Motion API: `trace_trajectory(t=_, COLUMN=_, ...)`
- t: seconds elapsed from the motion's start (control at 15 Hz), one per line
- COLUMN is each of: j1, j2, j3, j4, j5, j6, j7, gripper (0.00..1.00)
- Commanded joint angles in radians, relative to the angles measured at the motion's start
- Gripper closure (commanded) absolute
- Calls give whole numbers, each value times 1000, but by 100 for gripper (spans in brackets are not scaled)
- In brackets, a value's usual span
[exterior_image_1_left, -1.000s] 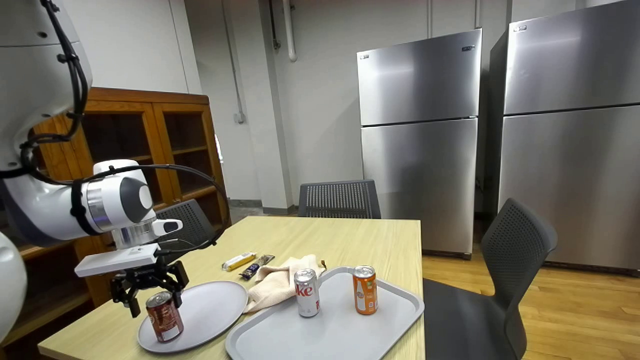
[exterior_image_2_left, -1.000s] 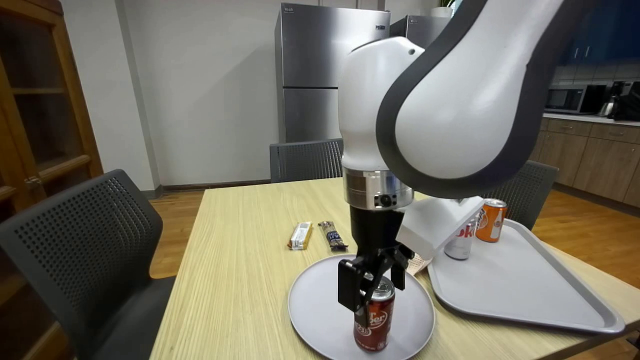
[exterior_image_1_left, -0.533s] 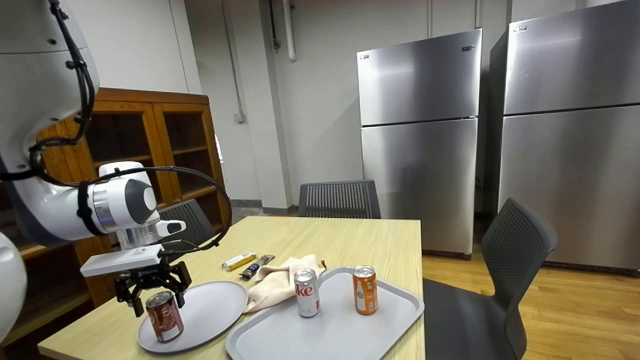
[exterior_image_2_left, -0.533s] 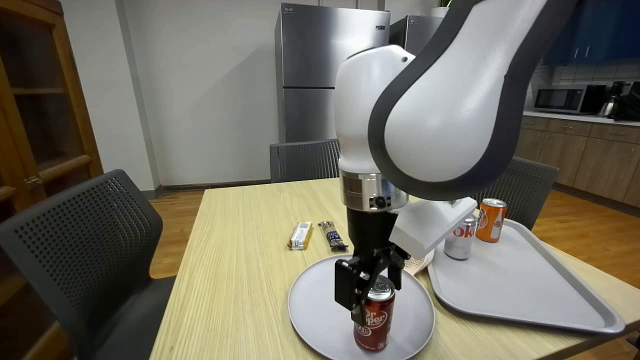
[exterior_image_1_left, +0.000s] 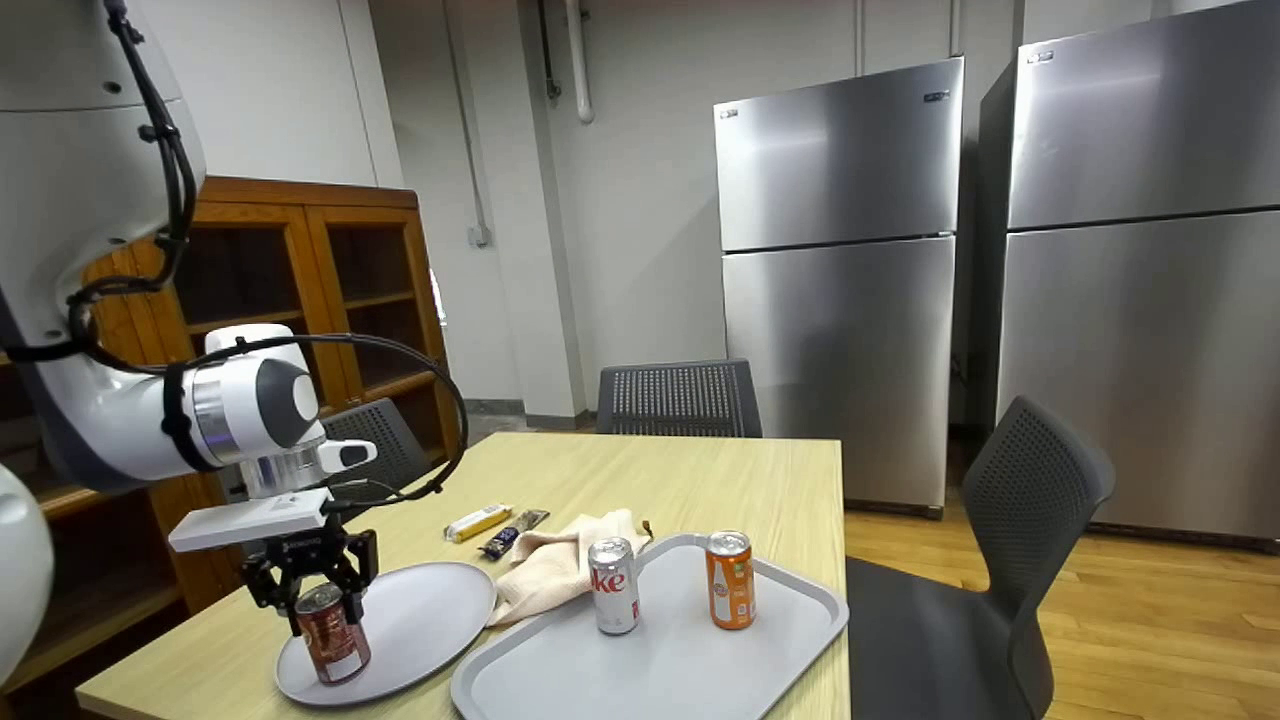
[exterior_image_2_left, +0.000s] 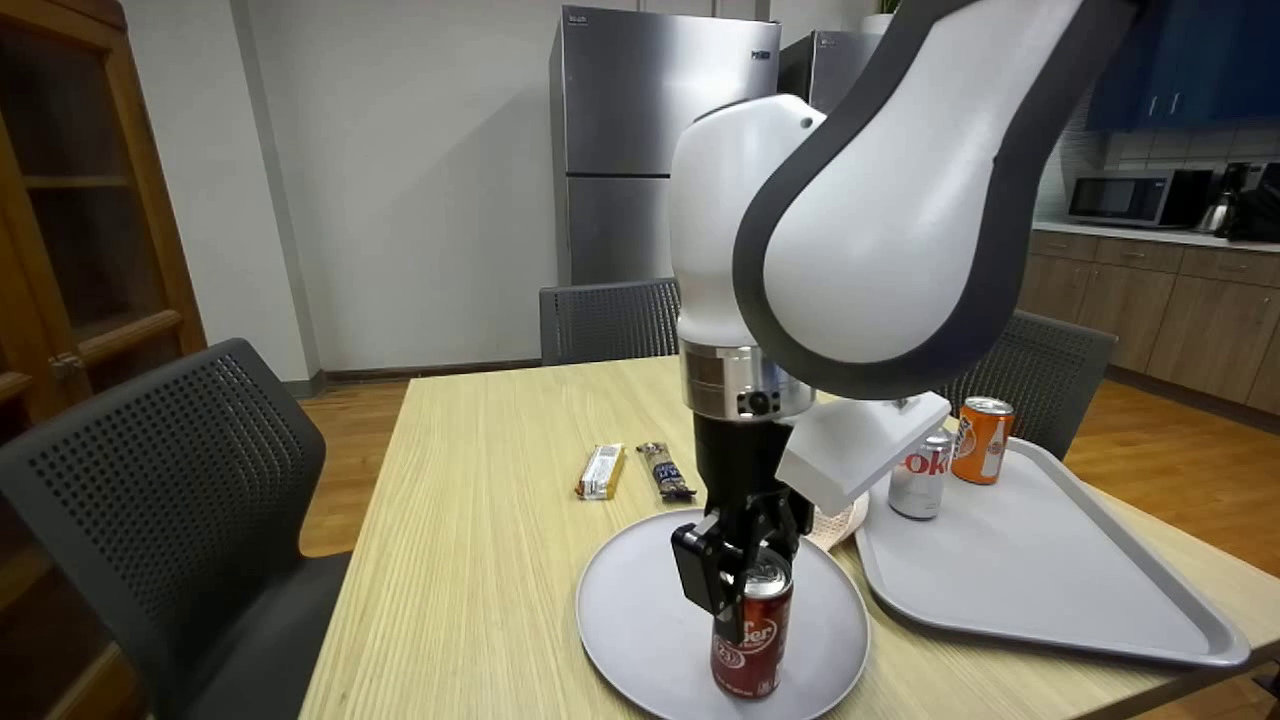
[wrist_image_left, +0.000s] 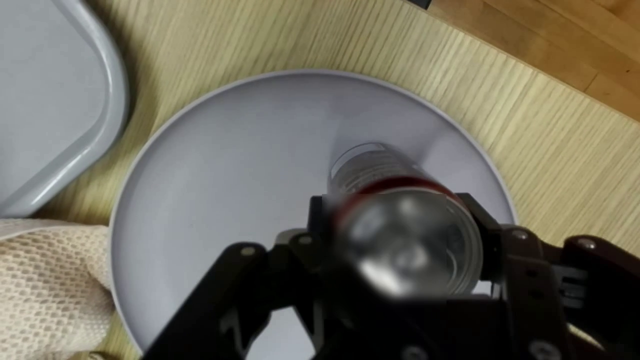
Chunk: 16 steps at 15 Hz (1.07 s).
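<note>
A dark red soda can stands upright on a round grey plate, near the table's edge. My black gripper reaches down over the can's upper part, one finger on either side, and is shut on it. In the wrist view the silver lid fills the gap between the fingers, and the right finger lies against the rim. Blur hides the left contact there. White lettering shows below the fingers on the can in an exterior view.
A grey tray beside the plate carries a silver can and an orange can. A cream cloth lies between plate and tray. Two wrapped bars, one yellow and one dark, lie behind. Chairs surround the table.
The gripper has shifted slightly over the can, and its fingers have come together onto it. The red can has moved a little on the plate. Everything else stays put.
</note>
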<state>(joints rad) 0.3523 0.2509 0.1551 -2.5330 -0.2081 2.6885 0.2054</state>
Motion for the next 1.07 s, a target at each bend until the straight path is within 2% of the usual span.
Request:
trace_trajectory(t=0.0, j1=-6, j2=-30, j3=-3, j4=5, j5=-11, j6=-12, j7=21, gripper=62)
trace_trajectory(t=0.47, j1=-26, j2=-127, j3=-33, j4=-7, j5=-25, j6=-15, j7=35, gripper=62)
trace_trajectory(t=1.0, j1=-93, j2=-170, j3=-79, j4=16, j5=-71, j6=-22, j7=114, gripper=62)
